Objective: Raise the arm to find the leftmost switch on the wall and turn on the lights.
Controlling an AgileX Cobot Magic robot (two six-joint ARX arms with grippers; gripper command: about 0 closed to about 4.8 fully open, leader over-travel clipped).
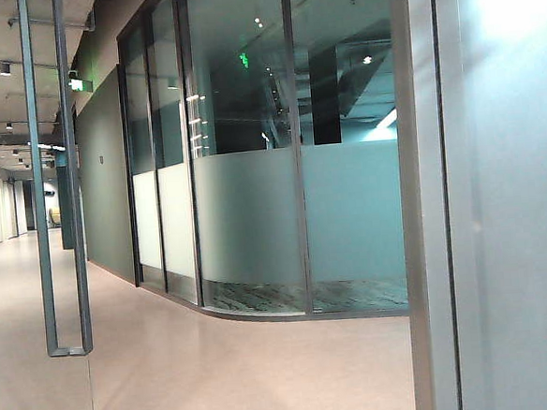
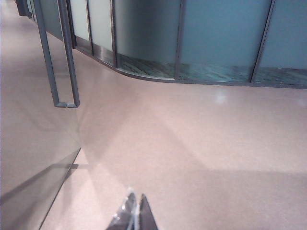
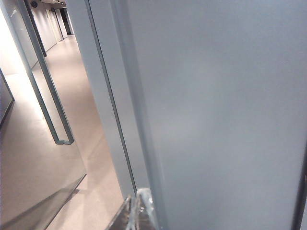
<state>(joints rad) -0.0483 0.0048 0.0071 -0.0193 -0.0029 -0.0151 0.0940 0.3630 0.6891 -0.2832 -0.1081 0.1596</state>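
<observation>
Beside wall (image 3: 230,120), right gripper (image 3: 136,213) closed, left gripper (image 2: 134,215) closed above floor (image 2: 201,139)

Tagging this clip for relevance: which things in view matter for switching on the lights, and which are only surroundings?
Job:
pale grey wall panel (no switch visible yet)
left gripper, shut, low over floor
right gripper, shut, beside wall

Surroundings:
long metal door handle
frosted glass partition
pinkish floor

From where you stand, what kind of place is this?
Probably an office corridor: frosted glass partitions, a glass door with a long metal handle, and a green exit sign. No switch in view. Both pincers, left and right, look shut.
</observation>
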